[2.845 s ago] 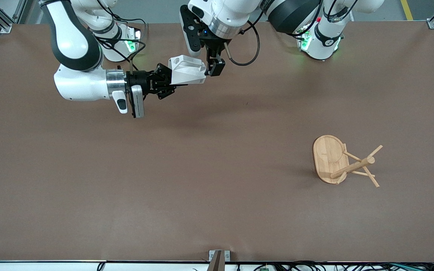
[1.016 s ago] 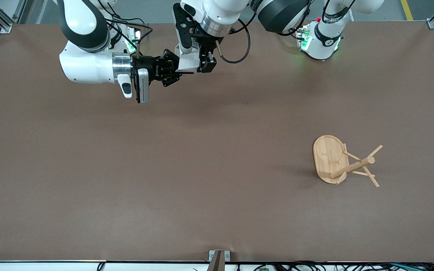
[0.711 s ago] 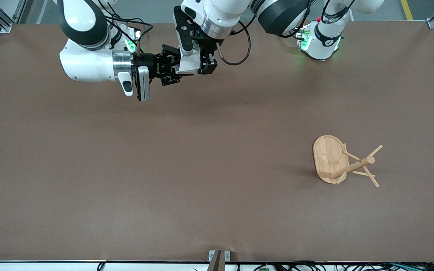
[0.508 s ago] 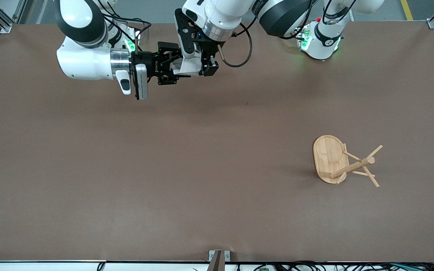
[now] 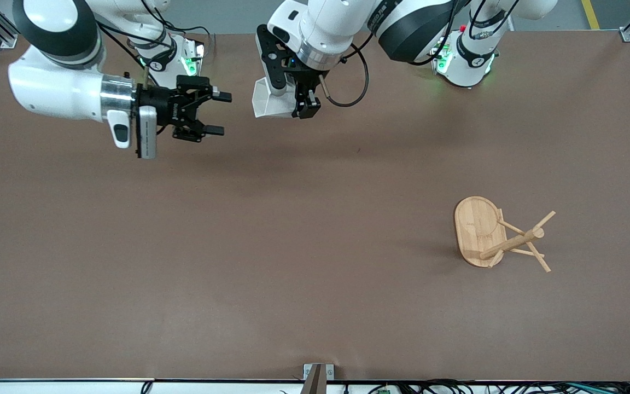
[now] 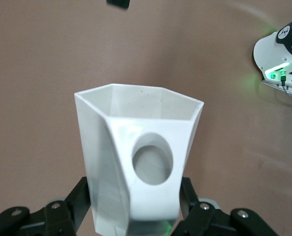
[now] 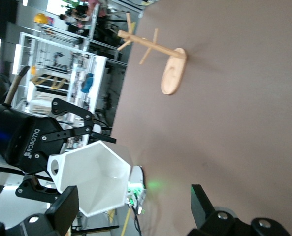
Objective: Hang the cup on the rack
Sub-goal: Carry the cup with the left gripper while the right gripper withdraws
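Note:
The white faceted cup [image 5: 269,102] hangs in the air near the robots' bases, with my left gripper [image 5: 295,107] shut on it. The left wrist view shows the cup [image 6: 136,162] clamped between the two black fingers [image 6: 80,195], rim pointing away and the holed tab handle facing the camera. My right gripper [image 5: 215,114] is open and holds nothing; it stands apart from the cup, toward the right arm's end of the table. The right wrist view shows the cup [image 7: 94,179] ahead of the open right gripper [image 7: 131,209]. The bamboo rack [image 5: 498,236] stands on the table toward the left arm's end.
The brown table [image 5: 293,246] carries nothing else besides the rack. Both arm bases with green lights [image 5: 446,60] stand along the edge farthest from the front camera. A small metal bracket [image 5: 318,372] sits at the nearest edge.
The right gripper opened, let go of the cup and drew back toward the right arm's end. The cup stayed in the left gripper, which shut on it.

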